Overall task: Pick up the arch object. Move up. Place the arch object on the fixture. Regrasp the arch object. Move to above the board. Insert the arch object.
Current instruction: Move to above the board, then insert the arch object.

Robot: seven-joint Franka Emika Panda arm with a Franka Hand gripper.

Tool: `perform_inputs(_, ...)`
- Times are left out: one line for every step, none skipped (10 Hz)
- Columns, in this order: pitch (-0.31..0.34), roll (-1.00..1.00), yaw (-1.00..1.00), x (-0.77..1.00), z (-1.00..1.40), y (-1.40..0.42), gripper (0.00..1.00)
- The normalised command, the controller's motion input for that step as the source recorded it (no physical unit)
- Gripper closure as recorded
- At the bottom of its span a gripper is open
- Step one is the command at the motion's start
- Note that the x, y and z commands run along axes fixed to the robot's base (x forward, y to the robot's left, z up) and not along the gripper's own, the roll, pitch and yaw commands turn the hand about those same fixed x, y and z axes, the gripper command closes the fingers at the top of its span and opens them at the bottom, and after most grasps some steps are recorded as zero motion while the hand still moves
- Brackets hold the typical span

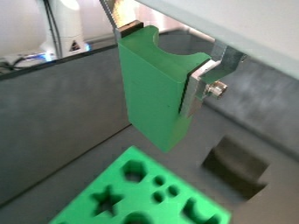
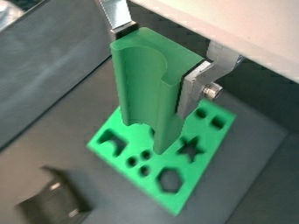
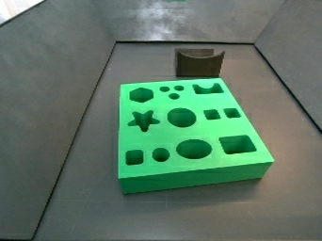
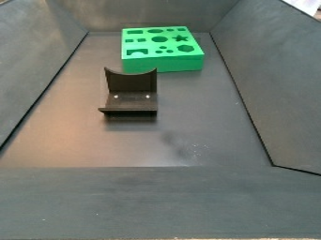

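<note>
Arch object [image 1: 156, 86] clamped between pincer [image 1: 163, 57] fingers [image 1: 194, 87].

Both wrist views look down past the gripper [image 1: 163, 83]; both side views, from opposite ends, share the board [image 3: 189, 132] and fixture [image 4: 128, 92].

Dark grey floor [image 4: 189, 141] (matte), sloped grey walls [image 3: 56, 66].

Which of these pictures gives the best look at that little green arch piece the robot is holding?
A wrist view: the arch object, clamped in the gripper above the board, shows its curved cut-out. Another wrist view shows mostly its flat face. Neither side view shows it.
</note>
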Motion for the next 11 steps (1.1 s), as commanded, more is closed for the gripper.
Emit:
perform_inputs(0.059, -0.77, -0.08, -0.10, 0.01, -0.08, 1.00)
perform_inputs(0.016, -0.48, -0.04, -0.07, 0.01, -0.03, 1.00)
perform_inputs(0.001, -0.32, -0.03, -0.05, 0.01, -0.02, 1.00)
perform_inputs(0.049, 0.12, 0.50, 0.57, -0.43, 0.17, 1.00)
perform_inputs(0.084, 0.18, 0.50, 0.58, -0.40, 0.15, 1.00)
perform_inputs(0.000, 0.09, 0.51, 0.39, -0.62, 0.24, 1.00)
perform_inputs(-0.027, 0.00, 0.46, 0.42, -0.71, 0.31, 1.00)
perform_inputs(-0.011, 0.00, 0.35, 0.60, -0.74, 0.39, 1.00)
perform_inputs(-0.106, -0.04, 0.12, 0.76, -0.76, 0.51, 1.00)
perform_inputs(-0.127, 0.00, 0.00, 0.65, -0.79, 0.47, 1.00)
perform_inputs(-0.119, 0.00, 0.03, 0.58, -0.81, 0.50, 1.00)
